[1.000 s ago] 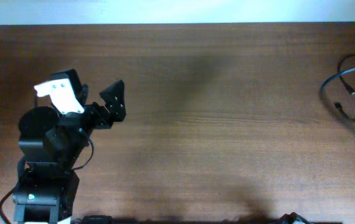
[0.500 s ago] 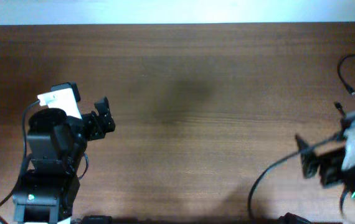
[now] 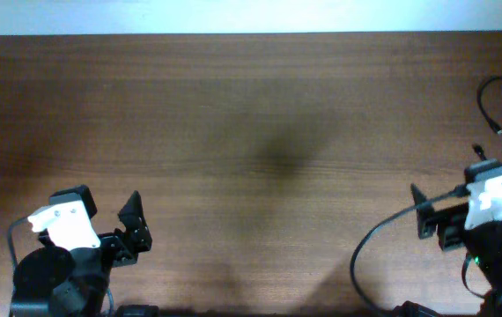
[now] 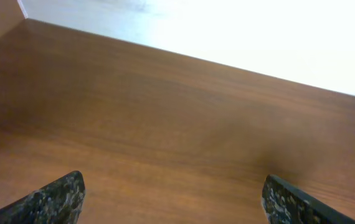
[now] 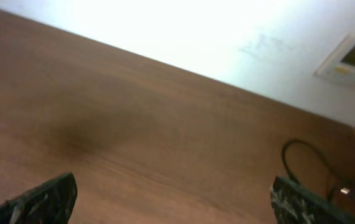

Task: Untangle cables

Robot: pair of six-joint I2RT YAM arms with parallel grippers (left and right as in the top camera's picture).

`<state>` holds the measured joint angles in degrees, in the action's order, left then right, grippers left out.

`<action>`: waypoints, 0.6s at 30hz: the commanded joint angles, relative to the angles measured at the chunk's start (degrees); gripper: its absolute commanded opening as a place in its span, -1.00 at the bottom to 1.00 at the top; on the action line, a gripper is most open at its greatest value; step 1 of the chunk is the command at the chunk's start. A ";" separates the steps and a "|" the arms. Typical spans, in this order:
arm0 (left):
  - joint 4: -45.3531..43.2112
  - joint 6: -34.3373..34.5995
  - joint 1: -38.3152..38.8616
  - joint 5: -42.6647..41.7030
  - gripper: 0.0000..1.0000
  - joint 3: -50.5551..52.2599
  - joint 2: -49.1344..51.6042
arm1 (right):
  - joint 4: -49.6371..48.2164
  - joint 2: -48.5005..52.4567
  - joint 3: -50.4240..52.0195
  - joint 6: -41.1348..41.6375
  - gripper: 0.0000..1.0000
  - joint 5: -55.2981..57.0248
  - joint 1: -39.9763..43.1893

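Lying at the far right edge of the bench (image 3: 251, 106), the cables (image 3: 487, 95) are showing only in part. A thin black loop is curling near the frame's border, with a small metallic-tipped plug (image 3: 498, 130) just below it and another dark plug end (image 3: 477, 150) sitting nearer the right arm. Whether the cords are knotted beyond the border is not showing.

The right end effector (image 3: 420, 214) is hovering near them with its fingers (image 5: 43, 198) spread wide and gripping nothing. Its wrist camera is catching the loop off to the right rather than between the jaws. The left end effector (image 3: 135, 227) is sitting well apart at the opposite corner, likewise spread and empty, with only bare wood showing ahead of it.

These cords are looking light, limp and thin, so they are likely sliding easily on the smooth wood and sagging once lifted. The plugs are looking like the only stiff parts, and their metal tips are probably slippery. Pinching the cord just behind a plug, or at the crown of the loop, is looking like the safest hold. The thicker black wire (image 3: 365, 255) trailing from the right arm is not part of the job.
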<state>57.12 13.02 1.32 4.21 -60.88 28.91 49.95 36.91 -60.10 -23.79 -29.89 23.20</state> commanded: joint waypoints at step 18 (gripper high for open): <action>3.17 10.97 0.02 19.19 0.98 -0.13 -0.11 | -4.85 17.07 2.62 21.73 0.97 16.17 -0.33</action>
<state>60.38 23.44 1.34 22.22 -60.86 28.93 46.11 59.35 -57.63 -1.85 -14.17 23.20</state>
